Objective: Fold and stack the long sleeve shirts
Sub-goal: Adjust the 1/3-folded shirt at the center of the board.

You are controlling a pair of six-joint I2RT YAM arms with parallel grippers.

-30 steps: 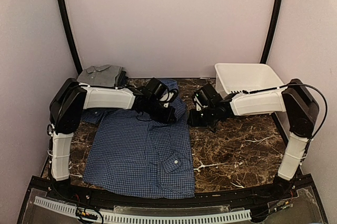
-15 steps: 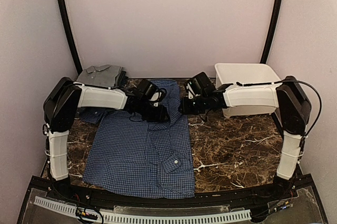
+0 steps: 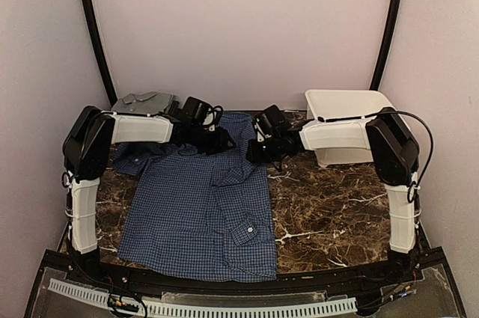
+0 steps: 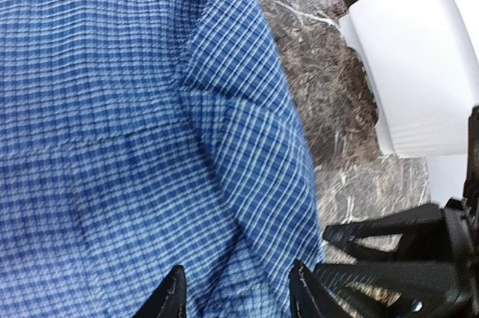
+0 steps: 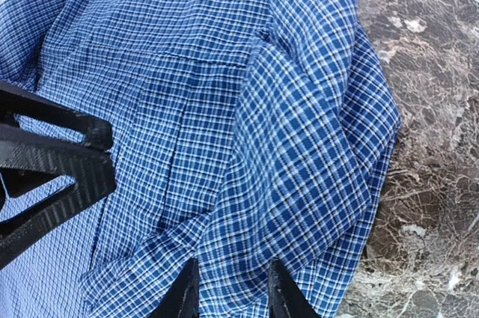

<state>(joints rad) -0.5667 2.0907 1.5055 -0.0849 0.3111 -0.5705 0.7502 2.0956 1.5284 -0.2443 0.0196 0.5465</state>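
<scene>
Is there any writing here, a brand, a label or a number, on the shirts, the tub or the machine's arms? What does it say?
None: no word, number or sign can be read in any view.
On the blue shirt: only the check pattern, no label showing.
On the grey shirt: plain cloth, no tag visible.
On the tub: bare white.
On the left arm and right arm: plain black and white, no marking.

The blue checked shirt [image 3: 196, 213] is laid flat and spread open on the dark marble table [image 3: 337, 213], hem toward the near edge; its far right portion is folded inward over the body in a raised, wrinkled fold; one sleeve is extended to the left at the far end. The plain grey shirt [image 3: 142, 101] is folded compactly, collar uppermost, at the far left corner.
</scene>
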